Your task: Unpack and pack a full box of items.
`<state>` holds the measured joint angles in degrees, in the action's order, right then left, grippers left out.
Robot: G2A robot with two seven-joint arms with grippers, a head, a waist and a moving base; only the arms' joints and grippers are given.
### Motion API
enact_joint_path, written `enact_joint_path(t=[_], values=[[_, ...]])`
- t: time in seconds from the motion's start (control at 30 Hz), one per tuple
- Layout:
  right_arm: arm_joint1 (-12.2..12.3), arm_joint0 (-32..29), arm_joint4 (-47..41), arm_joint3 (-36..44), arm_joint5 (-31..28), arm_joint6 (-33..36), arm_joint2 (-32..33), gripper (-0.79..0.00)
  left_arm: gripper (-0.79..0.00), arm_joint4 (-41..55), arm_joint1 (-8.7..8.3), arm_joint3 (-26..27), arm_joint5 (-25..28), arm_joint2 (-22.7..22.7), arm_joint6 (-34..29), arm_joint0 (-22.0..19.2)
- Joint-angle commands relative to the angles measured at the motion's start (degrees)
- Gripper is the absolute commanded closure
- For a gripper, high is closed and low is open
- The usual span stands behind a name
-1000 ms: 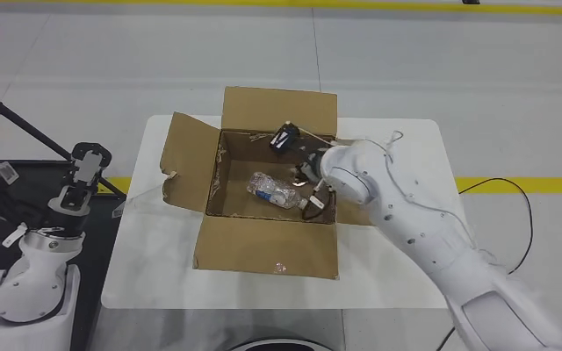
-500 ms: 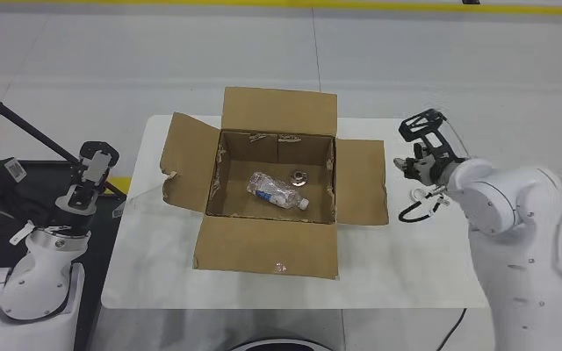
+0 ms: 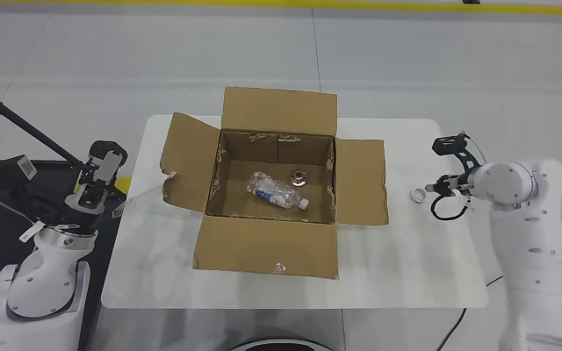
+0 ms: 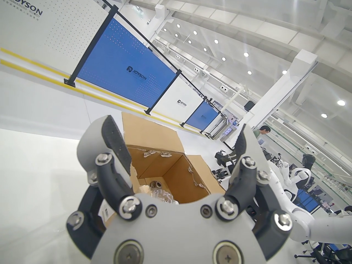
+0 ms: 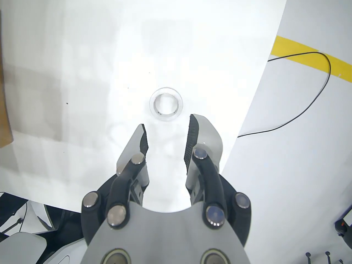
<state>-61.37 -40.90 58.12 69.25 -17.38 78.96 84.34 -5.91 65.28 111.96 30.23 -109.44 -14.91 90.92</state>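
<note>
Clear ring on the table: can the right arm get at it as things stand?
Probably yes: the right gripper is open just short of the clear ring, with only bare table between them.

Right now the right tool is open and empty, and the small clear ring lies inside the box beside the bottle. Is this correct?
Not quite. The clear ring lies on the white table, outside the box, beyond the flap on the right arm's side, as the top view shows. The right tool is indeed open and empty, and the bottle is in the box.
</note>
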Motion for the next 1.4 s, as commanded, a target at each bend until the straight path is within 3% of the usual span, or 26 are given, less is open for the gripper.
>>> enact_joint_path(t=[0.0,0.43,1.23,1.33,1.37], values=[[-0.1,1.3,0.6,-3.2,0.0,-1.0,-1.4,-0.326,-0.785,0.0,0.00,0.0,0.0,0.0,0.0,0.0],[-1.5,7.2,5.4,-14.4,3.9,-6.7,-10.1,-0.289,-0.785,-0.4,0.06,0.5,0.0,-0.5,0.4,0.9],[-2.1,10.3,2.1,-22.1,2.6,-8.8,-13.4,-0.188,-0.785,-0.2,0.11,0.5,0.2,-0.8,0.4,1.3],[-2.1,10.6,1.7,-22.8,2.4,-8.9,-13.8,-0.105,-0.785,-0.2,0.12,0.6,0.2,-0.9,0.4,1.3],[-2.1,10.7,1.6,-23.0,2.3,-8.9,-13.9,0.000,-0.785,-0.3,0.11,0.6,0.3,-0.9,0.3,1.3]])
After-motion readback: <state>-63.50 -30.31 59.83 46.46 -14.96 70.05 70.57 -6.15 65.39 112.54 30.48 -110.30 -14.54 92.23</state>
